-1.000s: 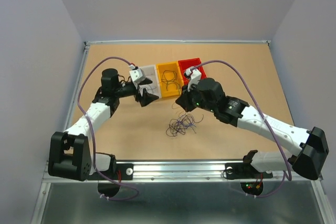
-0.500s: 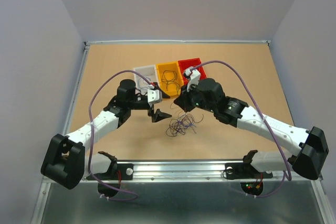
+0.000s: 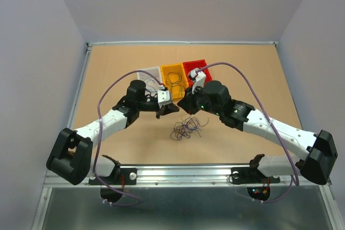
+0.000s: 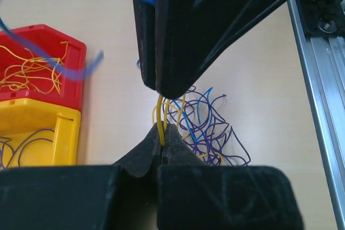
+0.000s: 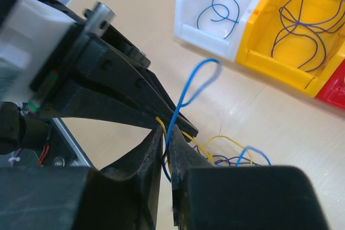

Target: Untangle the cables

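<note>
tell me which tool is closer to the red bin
right. the right tool is just on the near side of the red bin, off its left corner; the left tool is farther left, in front of the yellow bin.

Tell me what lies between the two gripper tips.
A yellow cable, pinched in the shut left gripper, spans the short gap up to the right gripper; the left wrist view shows it.

three bins (image 3: 172, 66) in row — behind cables (image 3: 186, 129) | all on table (image 3: 242, 74)
</note>
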Controlling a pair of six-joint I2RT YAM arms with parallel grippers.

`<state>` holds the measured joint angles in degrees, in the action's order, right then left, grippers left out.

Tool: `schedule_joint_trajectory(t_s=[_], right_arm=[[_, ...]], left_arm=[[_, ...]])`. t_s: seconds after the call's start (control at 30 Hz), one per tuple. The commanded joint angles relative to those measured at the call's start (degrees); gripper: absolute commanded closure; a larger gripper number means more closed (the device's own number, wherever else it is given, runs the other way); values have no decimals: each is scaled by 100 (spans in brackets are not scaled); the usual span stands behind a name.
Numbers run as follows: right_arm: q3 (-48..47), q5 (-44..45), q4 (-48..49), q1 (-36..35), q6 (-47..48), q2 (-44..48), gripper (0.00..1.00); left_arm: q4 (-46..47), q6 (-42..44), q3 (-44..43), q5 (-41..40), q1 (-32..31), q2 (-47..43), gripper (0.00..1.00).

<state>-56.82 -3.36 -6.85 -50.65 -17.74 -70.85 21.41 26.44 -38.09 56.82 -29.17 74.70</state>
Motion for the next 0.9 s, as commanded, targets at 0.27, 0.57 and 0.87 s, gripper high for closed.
schedule_joint_trajectory(t_s=[0.27,0.57,0.87], right_arm=[[347,739,298,-32,-72,308,99],[470,1223,316,-24,-169,546,81],[531,1452,325,-32,-221,686,86]], left_arm=[[-286,573,-32,75,-28,-473,100],[-629,898,-76,-4,-28,-368,100],[-805,1030,-120,5,-28,-280,100]])
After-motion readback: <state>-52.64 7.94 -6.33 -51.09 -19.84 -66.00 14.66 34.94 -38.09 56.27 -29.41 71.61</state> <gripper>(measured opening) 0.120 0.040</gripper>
